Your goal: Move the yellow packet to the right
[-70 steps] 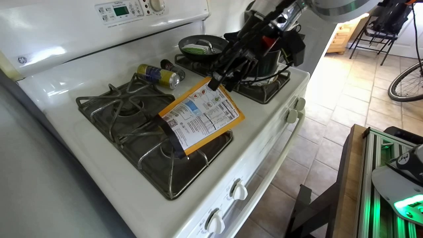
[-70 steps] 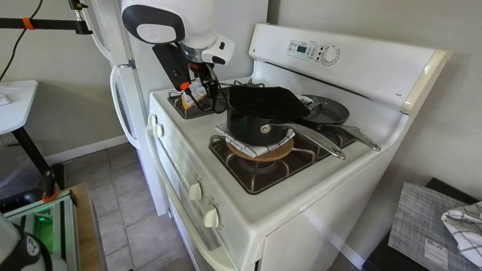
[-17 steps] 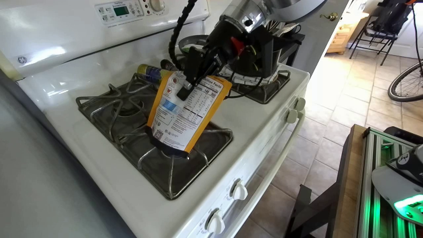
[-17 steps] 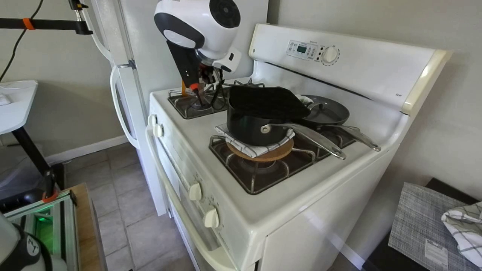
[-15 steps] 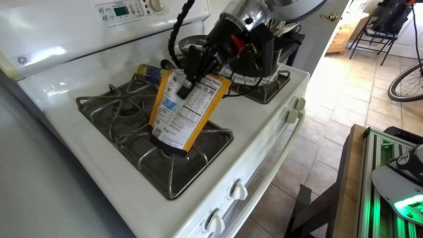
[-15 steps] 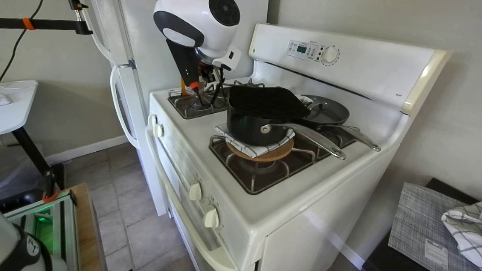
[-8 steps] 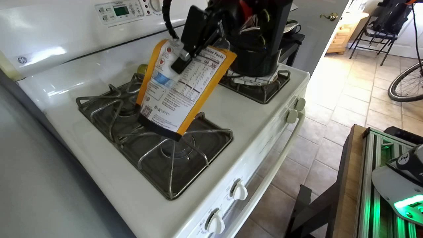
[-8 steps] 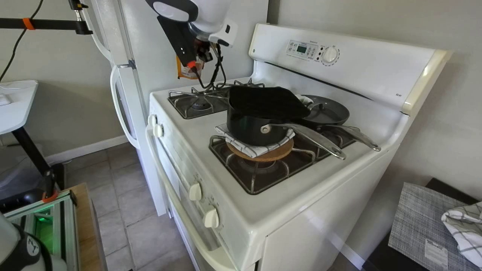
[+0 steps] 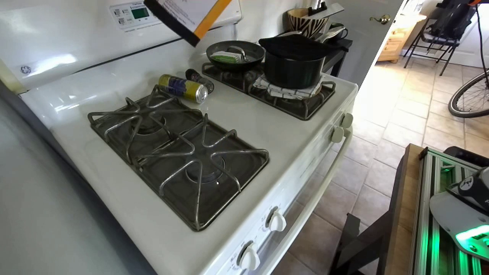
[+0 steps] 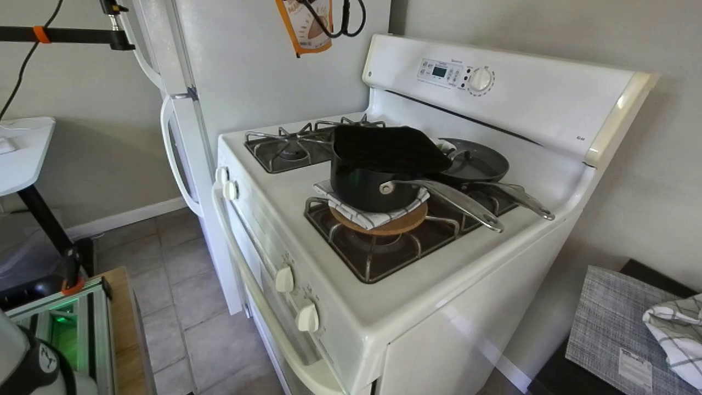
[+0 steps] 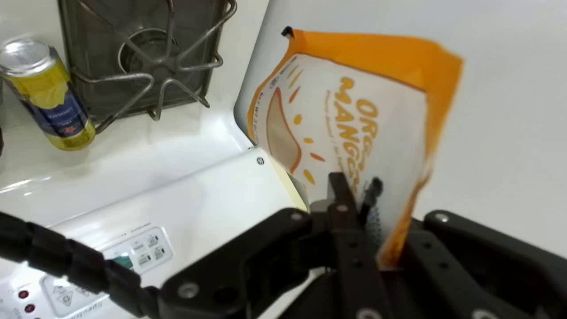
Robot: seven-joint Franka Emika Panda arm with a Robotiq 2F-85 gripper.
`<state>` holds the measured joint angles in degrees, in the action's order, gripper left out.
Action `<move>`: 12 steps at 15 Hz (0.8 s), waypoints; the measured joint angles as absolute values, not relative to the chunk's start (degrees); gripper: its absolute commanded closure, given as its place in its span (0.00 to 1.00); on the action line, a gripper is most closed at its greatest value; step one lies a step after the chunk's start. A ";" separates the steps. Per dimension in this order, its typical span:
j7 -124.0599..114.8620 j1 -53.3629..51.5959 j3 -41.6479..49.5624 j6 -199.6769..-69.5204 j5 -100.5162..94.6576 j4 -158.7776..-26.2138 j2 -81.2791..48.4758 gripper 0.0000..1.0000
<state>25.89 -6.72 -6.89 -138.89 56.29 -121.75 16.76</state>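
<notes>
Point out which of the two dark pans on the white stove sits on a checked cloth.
The deep black round saucepan, resting on a white checked cloth; the shallow dark gray frying pan has no cloth showing beneath it.

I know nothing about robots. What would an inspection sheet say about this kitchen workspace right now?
Surface: white stove with metal grates.
Job's things: packet, held in the air, off the stove.
Clutter: can on its side; pan; pot on a cloth.
End effector: closed on the packet; visible only in the wrist view.
Cables: ribbed cable in the wrist view; black loops by the packet in an exterior view.
Surroundings: fridge beside the stove; bike wheel in the background.
</notes>
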 measured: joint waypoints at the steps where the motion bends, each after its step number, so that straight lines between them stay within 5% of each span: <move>1: 25.76 -6.63 -6.65 -138.89 56.10 -121.50 17.10 1.00; 8: 25.91 -6.60 -6.12 -145.65 54.55 -119.97 15.25 1.00; 12: 21.21 -0.33 -5.85 -144.94 37.35 -111.25 11.43 1.00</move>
<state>21.21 -0.33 -5.85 -144.94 37.35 -111.25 11.43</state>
